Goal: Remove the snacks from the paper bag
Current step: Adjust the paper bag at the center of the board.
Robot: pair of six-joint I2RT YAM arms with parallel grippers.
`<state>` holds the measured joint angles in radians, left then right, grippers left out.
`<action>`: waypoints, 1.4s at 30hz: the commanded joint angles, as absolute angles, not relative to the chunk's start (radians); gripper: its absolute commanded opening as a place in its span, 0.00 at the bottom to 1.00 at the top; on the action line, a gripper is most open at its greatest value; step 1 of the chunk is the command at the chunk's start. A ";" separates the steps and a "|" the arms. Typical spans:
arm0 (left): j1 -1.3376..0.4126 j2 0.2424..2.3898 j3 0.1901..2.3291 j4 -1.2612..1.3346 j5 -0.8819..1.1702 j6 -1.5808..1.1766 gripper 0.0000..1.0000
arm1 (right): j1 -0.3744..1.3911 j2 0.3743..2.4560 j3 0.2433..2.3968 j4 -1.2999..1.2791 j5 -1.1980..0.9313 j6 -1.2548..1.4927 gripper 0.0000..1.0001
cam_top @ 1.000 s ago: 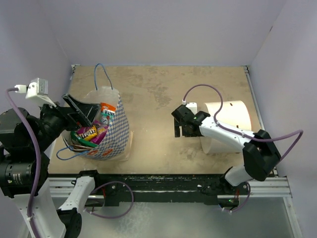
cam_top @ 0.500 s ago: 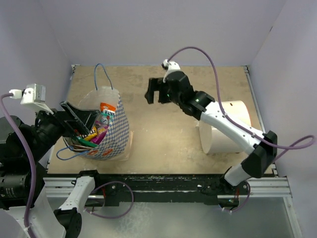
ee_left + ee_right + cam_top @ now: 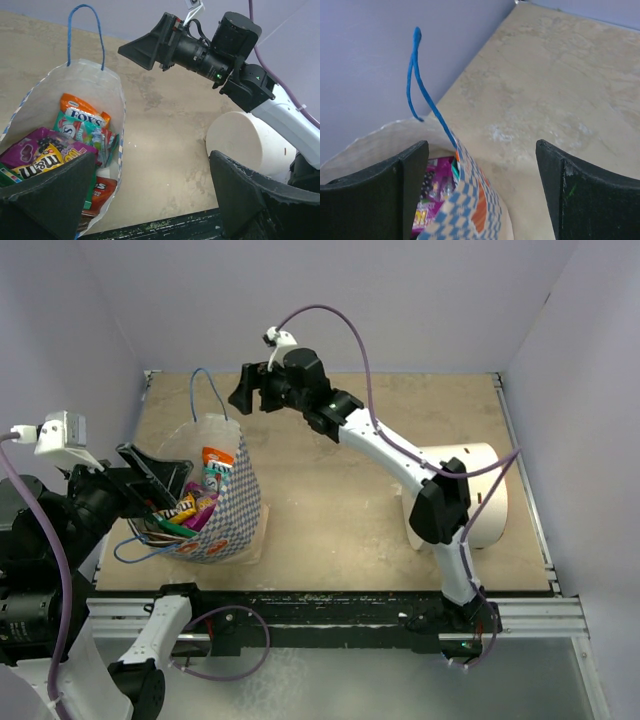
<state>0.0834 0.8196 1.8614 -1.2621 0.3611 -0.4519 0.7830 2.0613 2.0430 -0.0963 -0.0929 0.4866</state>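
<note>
One paper bag (image 3: 222,502), white with blue check and orange round logos, stands open-mouthed at the left of the sandy, mottled counter (image 3: 330,490). Inside lie the snacks (image 3: 65,145), flat glossy packets overlapping one another. Orange, teal, magenta-purple, yellow and green show, at least five in all. The bag has two thin blue string loops: the far handle (image 3: 413,70) upright at the far rim, the near handle (image 3: 130,552) drooping over the near side. Left tool (image 3: 152,195): jaws wide, holding nothing, high up, clear of the bag's rim. Right tool (image 3: 482,192): jaws wide, empty, above the far rim. One plain white cylinder (image 3: 465,490) lies on its side at the right, well apart from the bag.
</note>
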 commanded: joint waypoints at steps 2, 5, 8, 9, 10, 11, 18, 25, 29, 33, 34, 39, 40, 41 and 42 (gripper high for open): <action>0.080 0.824 1.885 -1.265 0.251 -0.445 0.99 | 0.795 2.172 2.277 -0.015 -0.204 0.468 0.85; 0.080 0.831 1.902 -1.270 0.218 -0.438 0.99 | 0.794 2.229 2.331 0.013 -0.230 0.496 0.78; 0.080 0.851 1.943 -1.293 0.199 -0.413 0.99 | 0.793 2.265 2.357 0.065 -0.282 0.530 0.67; 0.080 0.856 1.956 -1.305 0.194 -0.404 0.99 | 0.793 2.277 2.364 0.077 -0.294 0.545 0.66; 0.080 0.860 1.967 -1.316 0.185 -0.399 0.99 | 0.793 2.292 2.368 0.089 -0.308 0.562 0.64; 0.080 0.863 1.976 -1.325 0.183 -0.394 0.99 | 0.793 2.302 2.374 0.100 -0.316 0.577 0.63; 0.080 0.862 2.002 -1.361 0.176 -0.381 0.99 | 0.808 2.377 2.490 0.118 -0.307 0.614 0.58; 0.080 0.874 2.026 -1.397 0.195 -0.380 0.99 | 0.818 2.427 2.587 0.098 -0.245 0.655 0.35; 0.080 0.874 2.007 -1.385 0.205 -0.385 0.99 | 0.804 2.357 2.525 0.102 -0.126 0.632 0.09; 0.080 0.889 1.990 -1.365 0.238 -0.394 0.99 | 0.770 2.260 2.441 0.066 -0.003 0.609 0.00; 0.080 0.893 1.985 -1.361 0.243 -0.396 0.99 | 0.758 2.236 2.413 0.052 0.026 0.603 0.00; 0.080 0.901 1.951 -1.331 0.272 -0.406 0.99 | 0.695 2.064 2.209 0.033 0.113 0.590 0.00; 0.080 0.901 1.940 -1.322 0.278 -0.410 0.99 | 0.684 2.030 2.158 0.035 0.127 0.586 0.00; 0.080 0.902 1.927 -1.314 0.284 -0.416 0.99 | 0.674 1.992 2.110 0.035 0.142 0.583 0.00; 0.080 0.902 1.914 -1.306 0.288 -0.422 0.99 | 0.665 1.960 2.067 0.035 0.155 0.578 0.00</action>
